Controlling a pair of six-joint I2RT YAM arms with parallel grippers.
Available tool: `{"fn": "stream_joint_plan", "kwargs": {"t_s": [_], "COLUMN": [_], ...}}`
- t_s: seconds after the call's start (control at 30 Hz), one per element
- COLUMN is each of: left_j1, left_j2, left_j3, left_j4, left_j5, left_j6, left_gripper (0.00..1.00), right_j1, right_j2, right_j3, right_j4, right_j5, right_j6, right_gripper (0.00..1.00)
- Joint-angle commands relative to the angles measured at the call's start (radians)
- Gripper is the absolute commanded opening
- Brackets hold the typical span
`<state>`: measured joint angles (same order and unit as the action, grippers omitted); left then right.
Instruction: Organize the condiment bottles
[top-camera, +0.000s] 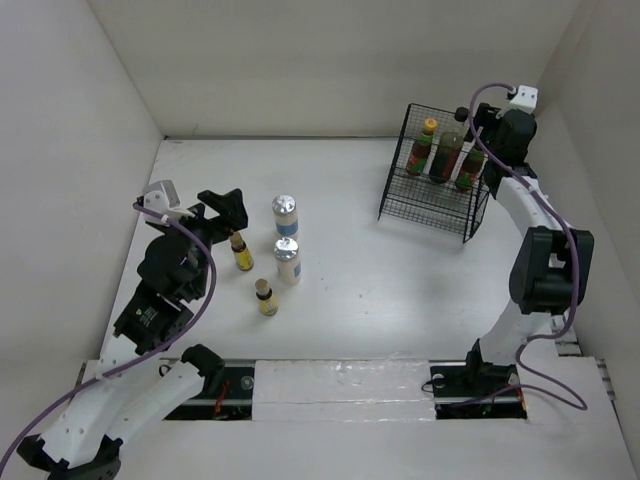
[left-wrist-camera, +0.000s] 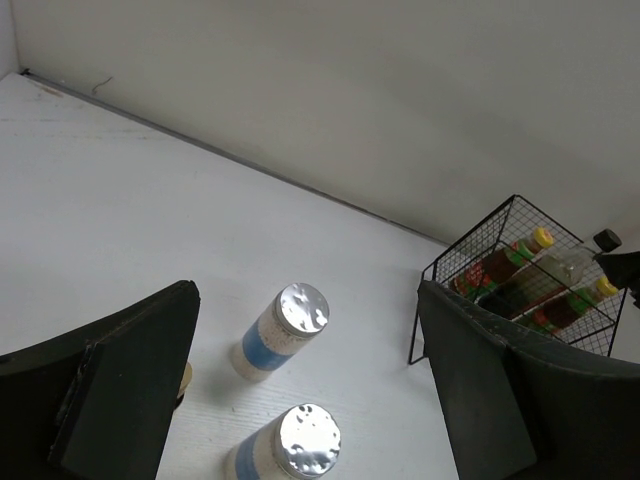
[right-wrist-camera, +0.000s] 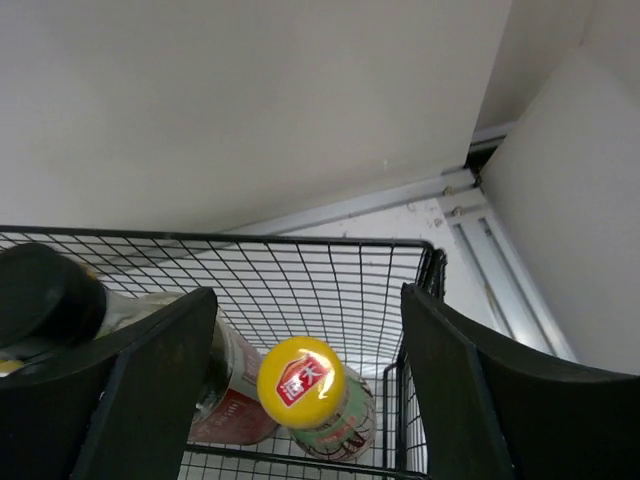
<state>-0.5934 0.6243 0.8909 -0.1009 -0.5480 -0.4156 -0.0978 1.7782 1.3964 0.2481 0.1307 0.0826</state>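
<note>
The right gripper (right-wrist-camera: 308, 300), fingers spread, hung over a yellow-capped brown bottle (right-wrist-camera: 301, 382) in the wire basket (right-wrist-camera: 250, 240); the left gripper (left-wrist-camera: 308, 295) was spread above the surface (left-wrist-camera: 120, 180).

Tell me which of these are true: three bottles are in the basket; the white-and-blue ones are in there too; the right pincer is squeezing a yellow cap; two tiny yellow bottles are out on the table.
1. Three bottles stand in the black wire basket. True: a tall dark bottle and two brown yellow-capped bottles.
2. The white-blue bottles are in the basket. False: both stand on the table.
3. The right pincer squeezes a yellow cap. False: its fingers stand apart, clear of the cap.
4. Two tiny yellow bottles stand on the table. True, near the open left pincer.
</note>
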Motion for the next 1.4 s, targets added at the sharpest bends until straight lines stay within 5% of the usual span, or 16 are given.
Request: {"fn": "stream_joint_plan", "kwargs": {"t_s": [0.0,0.17,0.27,0.37,0.4,0.43,0.57,0.7,1.23,1.37], "left_j1": [0.004,0.004,0.004,0.004,0.004,0.004,0.004,0.004,0.004,0.004], "left_j2": [0.003,-0.006,-0.006,-0.006,-0.015,-0.015,-0.015,-0.015,-0.024,-0.015], "left_j3": [-0.001,-0.001,-0.001,-0.001,0.008,0.008,0.008,0.008,0.008,0.008], "left_j4": [0.041,0.041,0.041,0.03,0.03,0.03,0.03,0.03,0.03,0.03], "left_j5": [0.022,0.022,0.011,-0.007,-0.007,-0.007,-0.007,-0.007,0.002,0.002], "left_j6": [0.015,0.015,0.015,0.015,0.015,0.006,0.006,0.006,0.006,0.006], "left_gripper": [0.87,0.87,0.87,0.87,0.87,0.87,0.87,0.87,0.87,0.87], "right_j1": [0.009,0.098,0.2,0.384,0.476,0.518,0.681,0.782,0.951,0.961], "right_j2": [-0.121,-0.256,-0.321,-0.312,-0.312,-0.294,-0.247,-0.223,0.009,0.009], "right_j3": [0.067,0.049,-0.046,-0.146,-0.164,-0.193,-0.252,-0.273,-0.139,-0.154], "right_j4": [0.071,0.02,0.02,0.049,0.049,0.049,0.027,-0.052,-0.179,-0.014], "right_j5": [-0.022,-0.215,-0.363,-0.448,-0.468,-0.494,-0.566,-0.618,-0.721,-0.7], "right_j6": [0.005,0.014,0.048,0.037,0.037,0.011,-0.082,-0.184,-0.27,-0.202], "right_gripper": [0.8,0.75,0.3,0.2,0.25,0.4,0.78,0.94,0.99,0.96]}}
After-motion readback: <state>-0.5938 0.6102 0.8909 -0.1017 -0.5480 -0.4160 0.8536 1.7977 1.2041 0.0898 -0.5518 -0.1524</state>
